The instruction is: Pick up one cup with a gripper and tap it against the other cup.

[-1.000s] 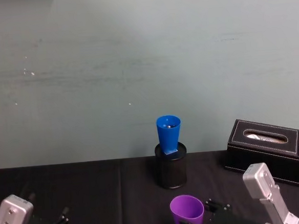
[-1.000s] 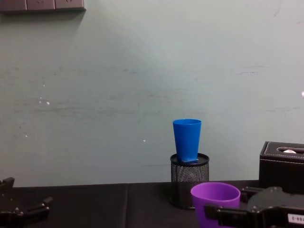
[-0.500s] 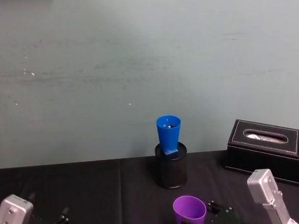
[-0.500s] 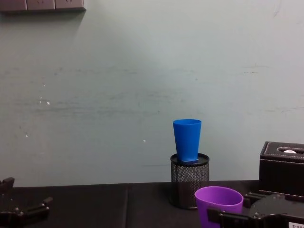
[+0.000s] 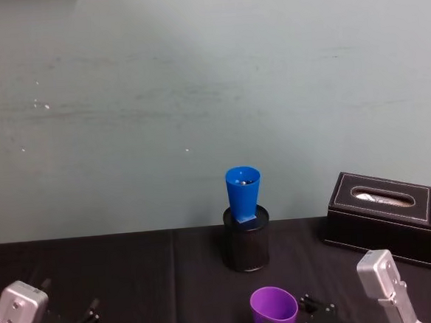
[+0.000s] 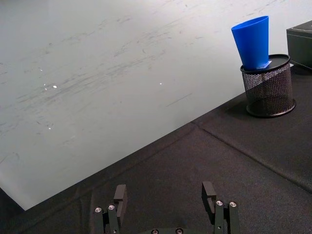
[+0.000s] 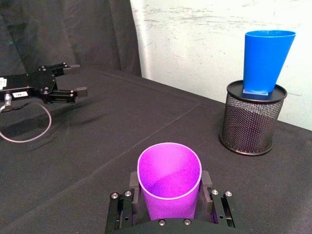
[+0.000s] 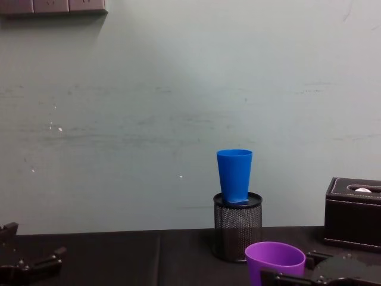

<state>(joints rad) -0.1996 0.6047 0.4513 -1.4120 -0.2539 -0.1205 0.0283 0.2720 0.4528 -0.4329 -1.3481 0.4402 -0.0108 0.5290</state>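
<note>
The purple cup (image 7: 169, 179) stands upright between the fingers of my right gripper (image 7: 169, 195), which is shut on it low over the black cloth, in front of the blue cup. From the head view the purple cup (image 5: 274, 309) is at the bottom centre, and from the chest it (image 8: 275, 259) sits at the lower edge. The blue cup (image 5: 243, 193) stands on top of a black mesh pen holder (image 5: 246, 244), a short gap beyond the purple one. My left gripper (image 6: 165, 195) rests open and empty at the near left.
A black tissue box (image 5: 389, 208) lies at the right, beside the pen holder (image 8: 237, 229). A pale wall rises right behind the table. The black tablecloth (image 6: 185, 161) stretches bare between my left gripper and the pen holder.
My right gripper has sunk lower with the purple cup, drifting slightly right. The blue cup and my left arm have not moved.
</note>
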